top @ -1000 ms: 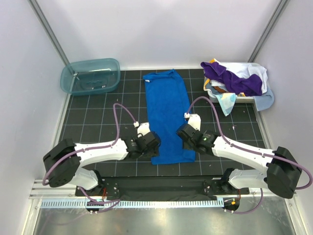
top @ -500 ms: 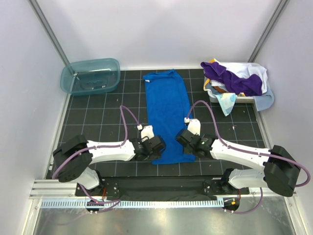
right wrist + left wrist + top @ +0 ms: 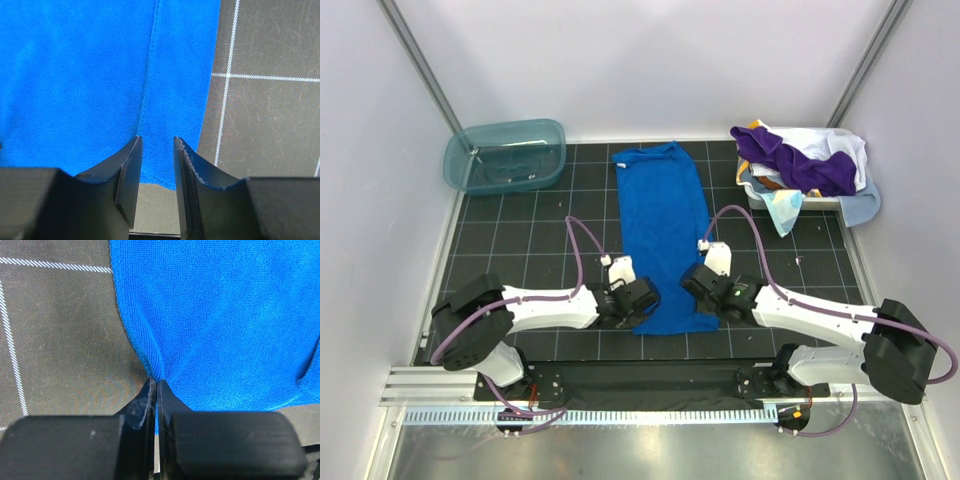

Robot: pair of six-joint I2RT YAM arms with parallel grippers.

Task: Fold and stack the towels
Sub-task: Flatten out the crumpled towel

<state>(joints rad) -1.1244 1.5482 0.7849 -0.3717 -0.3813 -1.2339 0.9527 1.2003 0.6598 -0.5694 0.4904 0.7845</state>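
Blue towel: a long royal blue rectangular cloth towel (image 3: 663, 225) lies spread flat down the middle of the black, white-gridded worktop (image 3: 520, 240). Its long sides run away from the arms and its near edge is at the two claws.
Left claw: the left claw (image 3: 642, 306) sits low at the towel's near-left corner. In the left wrist view its black fingers (image 3: 146, 407) are clenched on the hem, and the blue cloth puckers into a small ridge right at the tips.
Right claw: the right claw (image 3: 708, 290) is low over the near-right corner. In the right wrist view its jaws are released, standing a little apart with flat blue cloth showing in the gap. I cannot tell whether the tips touch the cloth.
Other towels: a deep purple towel (image 3: 790, 160), a white towel (image 3: 847, 150) and a light blue towel (image 3: 864, 207) are heaped in the white plastic basket (image 3: 815, 203) at the far right corner.
Tub: a teal translucent plastic tub (image 3: 505, 155) stands at the far left corner, well apart from the blue towel.
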